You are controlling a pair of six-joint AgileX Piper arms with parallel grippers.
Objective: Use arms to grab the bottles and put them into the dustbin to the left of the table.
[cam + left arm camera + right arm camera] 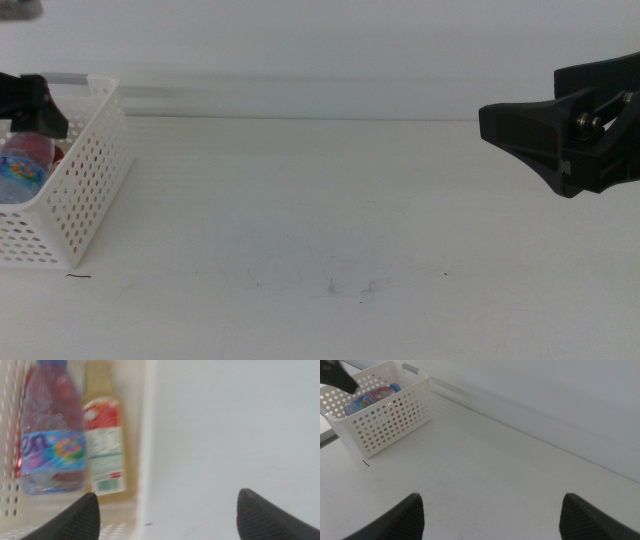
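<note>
My left claw (165,515) hangs over the near edge of the dustbin (95,190), its two jaws spread wide with nothing between them. Just below and ahead of it, inside the dustbin, lie the clear water bottle (52,435) with its blue cap and bright label, and beside it, touching or nearly so, the yellow tea bottle (104,445). A patch of red shows under the water bottle; I take it for the cola can, though too little of it shows to be sure. In the middle view the left claw is only a dark shape at the dustbin's far left corner, over the rim.

My right claw (490,515) is also spread and empty, held above the table (330,200) at the right side, well apart from the dustbin.

I see no bottle left on the table, so I judge the task as good as done, and the step in hand is the withdrawal. To do it well I should lift the left claw straight up before swinging back, keeping the jaws clear of the perforated wall so the light dustbin is not dragged or tipped.
</note>
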